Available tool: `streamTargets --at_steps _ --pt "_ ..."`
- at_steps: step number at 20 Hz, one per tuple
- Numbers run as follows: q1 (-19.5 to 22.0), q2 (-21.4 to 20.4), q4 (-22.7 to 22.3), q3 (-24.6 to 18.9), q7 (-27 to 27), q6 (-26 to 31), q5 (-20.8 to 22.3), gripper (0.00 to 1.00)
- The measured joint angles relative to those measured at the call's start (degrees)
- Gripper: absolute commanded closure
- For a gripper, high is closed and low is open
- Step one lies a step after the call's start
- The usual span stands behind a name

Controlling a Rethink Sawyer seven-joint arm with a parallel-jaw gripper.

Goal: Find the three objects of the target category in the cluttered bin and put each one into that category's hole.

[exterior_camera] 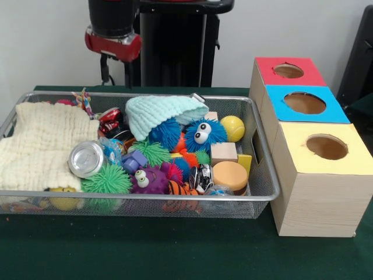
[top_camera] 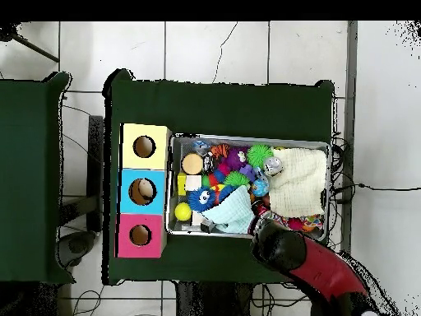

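From the front, we see a wire bin [exterior_camera: 256, 192] full of toys on a green tabletop [exterior_camera: 175, 251]. A cream cloth [exterior_camera: 41, 146] covers the left part of the bin. Beside it lie a shiny silver can [exterior_camera: 86, 158], a mint knitted hat [exterior_camera: 160, 114], a blue fuzzy ball with big eyes [exterior_camera: 204, 134], a yellow ball [exterior_camera: 232, 128], a wooden cube [exterior_camera: 224, 153], a round tan disc [exterior_camera: 230, 175], a green spiky ball [exterior_camera: 106, 179] and a purple spiky toy [exterior_camera: 151, 181]. Just right of the bin stand three wooden boxes, each with a round hole on top: a red box [exterior_camera: 291, 71] at the back, a blue box [exterior_camera: 306, 104] in the middle and a yellow box [exterior_camera: 326, 149] in front. The red and black arm [exterior_camera: 113, 29] hangs above the back edge of the bin. We can tell that the pincer is released, because we see the tips apart. From above, we see the arm [top_camera: 284, 249] over the bin's [top_camera: 251, 137] lower edge, next to the hat [top_camera: 233, 212]. The three boxes sit in a row left of the bin.
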State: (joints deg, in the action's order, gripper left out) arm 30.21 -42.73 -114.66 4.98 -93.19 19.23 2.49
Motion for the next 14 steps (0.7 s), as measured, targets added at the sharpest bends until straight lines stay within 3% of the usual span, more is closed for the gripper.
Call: streamTargets --at_steps 7,14 --pt "0.0 -6.6 -0.5 0.0 0.0 3.1 -0.1 0.0" --pt "-0.3 -7.8 -0.5 0.0 0.0 3.1 -0.4 0.0"
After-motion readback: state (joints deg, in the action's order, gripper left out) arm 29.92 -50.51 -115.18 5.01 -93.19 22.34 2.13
